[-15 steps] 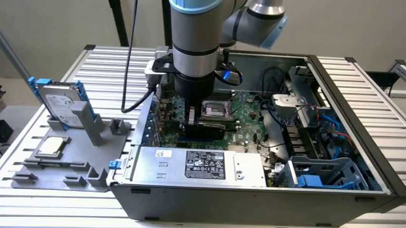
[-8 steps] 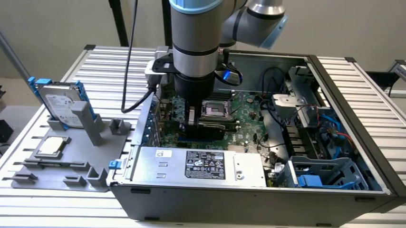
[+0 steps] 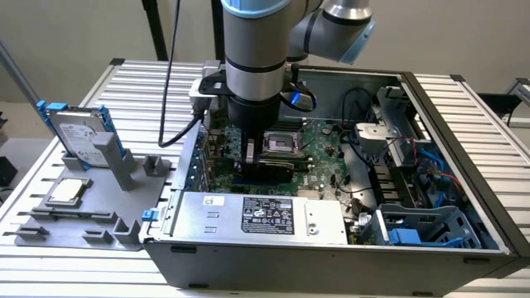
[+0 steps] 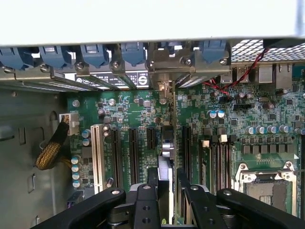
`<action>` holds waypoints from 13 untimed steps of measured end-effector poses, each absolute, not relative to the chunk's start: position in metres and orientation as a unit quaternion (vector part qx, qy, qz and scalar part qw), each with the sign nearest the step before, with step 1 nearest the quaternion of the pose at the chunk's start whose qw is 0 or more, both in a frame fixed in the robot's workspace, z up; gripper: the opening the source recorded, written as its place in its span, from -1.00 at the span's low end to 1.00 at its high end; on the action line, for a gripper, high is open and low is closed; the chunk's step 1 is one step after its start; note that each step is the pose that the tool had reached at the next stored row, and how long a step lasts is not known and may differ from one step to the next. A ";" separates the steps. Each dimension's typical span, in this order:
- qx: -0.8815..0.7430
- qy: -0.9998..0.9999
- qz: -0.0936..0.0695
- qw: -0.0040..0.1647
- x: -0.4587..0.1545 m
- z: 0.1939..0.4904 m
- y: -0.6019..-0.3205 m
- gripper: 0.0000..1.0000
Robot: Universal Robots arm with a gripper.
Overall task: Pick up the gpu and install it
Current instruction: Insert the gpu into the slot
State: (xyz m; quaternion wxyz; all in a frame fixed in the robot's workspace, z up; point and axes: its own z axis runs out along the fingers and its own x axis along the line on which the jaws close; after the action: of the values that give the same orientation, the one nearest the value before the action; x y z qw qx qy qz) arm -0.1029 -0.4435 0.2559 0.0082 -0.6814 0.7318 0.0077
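Gripper upright – apparently clamping gpu edge-on above motherboard.

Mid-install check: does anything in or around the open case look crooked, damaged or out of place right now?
Nothing stands out. The gpu sits edge-on between the fingers, upright over the motherboard's slots, its bracket end near the case's rear wall. On the grey fixture outside the case, the hard drive stands upright and the CPU chip lies flat.
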 end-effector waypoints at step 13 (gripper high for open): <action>-0.682 0.732 0.005 0.006 -0.103 0.256 -0.441 -0.47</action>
State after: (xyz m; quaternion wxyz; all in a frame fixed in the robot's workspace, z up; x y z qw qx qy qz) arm -0.1033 -0.4415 0.2564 0.0057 -0.6815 0.7317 0.0050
